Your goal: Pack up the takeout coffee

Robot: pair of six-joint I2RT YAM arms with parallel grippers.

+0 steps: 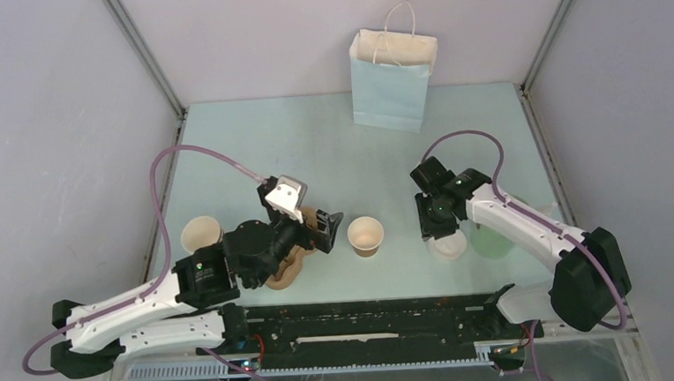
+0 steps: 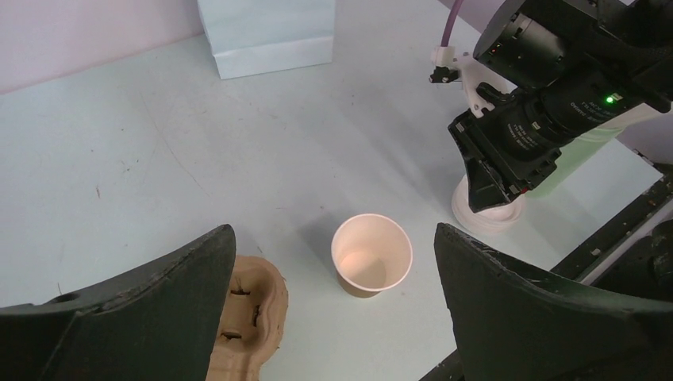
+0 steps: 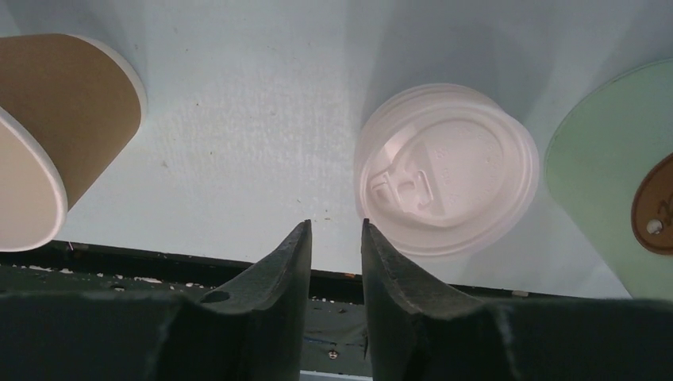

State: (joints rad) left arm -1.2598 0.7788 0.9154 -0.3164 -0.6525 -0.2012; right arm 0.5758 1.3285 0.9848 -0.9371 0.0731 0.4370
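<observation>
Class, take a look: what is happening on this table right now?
A takeout coffee is being packed. The left gripper is open and aimed at the lidless brown paper cup, which stands near the cardboard carrier, but it is not touching the cup. The right gripper, jaws nearly together and empty, hovers next to a white lid lying on the table. Nothing is packed yet; the paper bag stands at the far end.

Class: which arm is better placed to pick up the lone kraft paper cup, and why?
Left. The left gripper is open right beside the kraft cup, which sits framed between its fingers; the right gripper hovers over the white lid.
</observation>
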